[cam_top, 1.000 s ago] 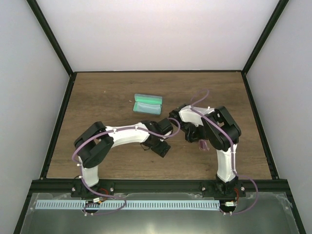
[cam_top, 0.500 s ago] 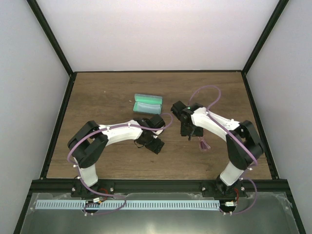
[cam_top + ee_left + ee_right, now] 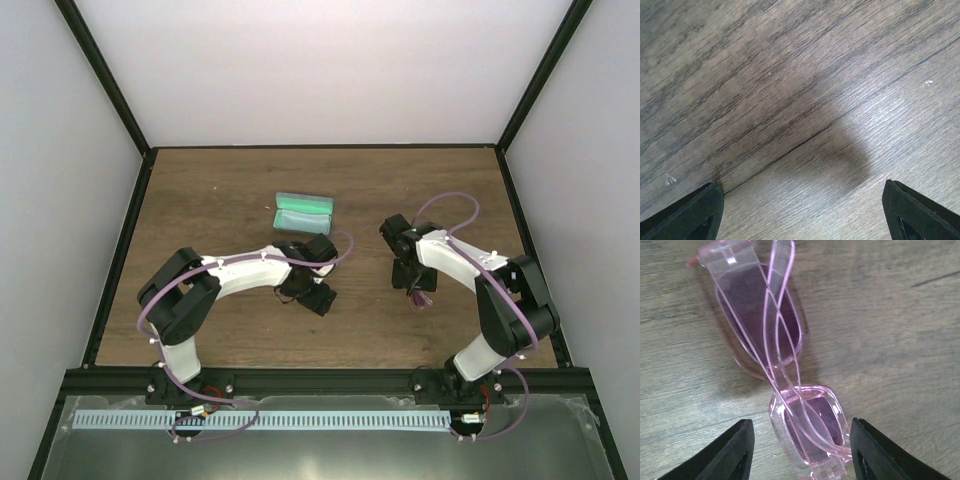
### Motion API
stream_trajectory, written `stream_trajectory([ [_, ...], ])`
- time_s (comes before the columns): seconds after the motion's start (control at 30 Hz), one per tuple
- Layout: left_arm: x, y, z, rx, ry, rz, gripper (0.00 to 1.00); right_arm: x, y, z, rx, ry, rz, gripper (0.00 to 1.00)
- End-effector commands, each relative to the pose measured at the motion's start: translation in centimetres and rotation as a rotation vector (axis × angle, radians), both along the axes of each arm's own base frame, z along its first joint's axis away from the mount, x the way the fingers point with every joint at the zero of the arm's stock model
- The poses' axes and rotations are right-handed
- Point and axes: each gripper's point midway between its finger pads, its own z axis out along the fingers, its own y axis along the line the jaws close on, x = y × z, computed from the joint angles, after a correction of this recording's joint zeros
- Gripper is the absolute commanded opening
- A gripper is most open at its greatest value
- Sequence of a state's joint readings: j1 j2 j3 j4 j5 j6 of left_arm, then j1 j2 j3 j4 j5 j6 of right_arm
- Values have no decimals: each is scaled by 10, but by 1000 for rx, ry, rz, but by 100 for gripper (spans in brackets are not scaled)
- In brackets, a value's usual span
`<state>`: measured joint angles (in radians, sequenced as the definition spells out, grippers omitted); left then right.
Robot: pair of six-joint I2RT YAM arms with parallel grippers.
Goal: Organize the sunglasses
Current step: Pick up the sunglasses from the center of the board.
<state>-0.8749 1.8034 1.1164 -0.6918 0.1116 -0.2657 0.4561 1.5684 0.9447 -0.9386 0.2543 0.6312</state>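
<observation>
Wooden table [image 3: 220, 200]: sunglasses [image 3: 775, 365] lying folded, apart from open case [image 3: 302, 213]; nothing stowed yet. Your right gripper [image 3: 801, 450] straddling them, jaws parted, seemingly not gripping; left gripper [image 3: 802, 210] gaping, empty.

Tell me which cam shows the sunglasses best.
Right wrist: the sunglasses fill the frame, folded, pink translucent arms crossed over the lenses, lying on the table between the right gripper's open jaws. Top external shows only a pink sliver beside that gripper. Left wrist shows bare wood, no sunglasses.

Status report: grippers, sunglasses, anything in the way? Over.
Left gripper open, empty, over table. Right gripper open, straddling folded sunglasses on table. Case open; left arm close by it.
</observation>
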Motion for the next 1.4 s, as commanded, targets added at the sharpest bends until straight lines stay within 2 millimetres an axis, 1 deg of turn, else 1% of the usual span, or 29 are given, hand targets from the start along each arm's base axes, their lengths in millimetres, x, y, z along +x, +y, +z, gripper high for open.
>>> stream_trajectory([
  [0.0,4,-3,7,-15,2,6,89,11,-3,-3,21,-28,5,51],
  [0.07,5,-3,7,-10,4,3,89,13,-6,-5,35,-34,-7,43],
  [0.13,7,-3,10,-8,-2,-1,89,12,-9,-8,44,-26,-17,38],
  [0.27,12,-3,10,3,-5,0,89,11,-7,-15,66,-18,-6,37],
  [0.3,13,-5,11,3,-4,1,89,10,-7,-17,67,-13,-7,35],
  [0.4,16,-9,11,0,-1,3,89,10,-6,-17,68,-11,-5,24],
  [0.5,21,-14,15,-10,-6,9,89,13,-4,-12,83,-23,3,16],
  [0.6,32,-12,20,5,-40,32,89,16,-2,-8,88,-30,4,14],
  [0.67,48,-7,32,-10,-84,76,88,20,0,-3,94,-37,9,14],
  [0.73,69,4,47,-51,-110,140,87,25,3,4,102,-51,11,15],
  [0.77,82,13,55,-68,-128,179,87,28,5,8,108,-60,13,15],
  [0.8,100,29,63,-77,-152,235,87,32,7,13,116,-70,17,14],
  [0.87,128,58,76,-83,-198,322,87,41,12,22,133,-91,27,15],
  [0.93,153,88,84,-93,-220,414,87,49,17,29,145,-103,35,15],
  [1.03,176,126,82,-108,-186,534,84,59,20,34,145,-112,45,17],
  [1.1,186,149,75,-88,-181,602,84,65,21,36,137,-112,44,17],
  [1.17,196,167,64,-86,-162,656,81,68,22,38,137,-111,45,17],
  [1.2,202,172,60,-91,-158,678,77,70,24,39,141,-117,47,17],
  [1.23,210,178,55,-94,-158,699,71,71,25,41,147,-124,50,17],
  [1.27,217,182,47,-91,-154,718,58,73,26,42,153,-129,52,17],
  [1.3,227,183,45,-102,-166,730,52,74,28,42,160,-130,54,17],
  [1.37,248,185,41,-128,-190,753,50,75,30,42,169,-127,57,17],
])
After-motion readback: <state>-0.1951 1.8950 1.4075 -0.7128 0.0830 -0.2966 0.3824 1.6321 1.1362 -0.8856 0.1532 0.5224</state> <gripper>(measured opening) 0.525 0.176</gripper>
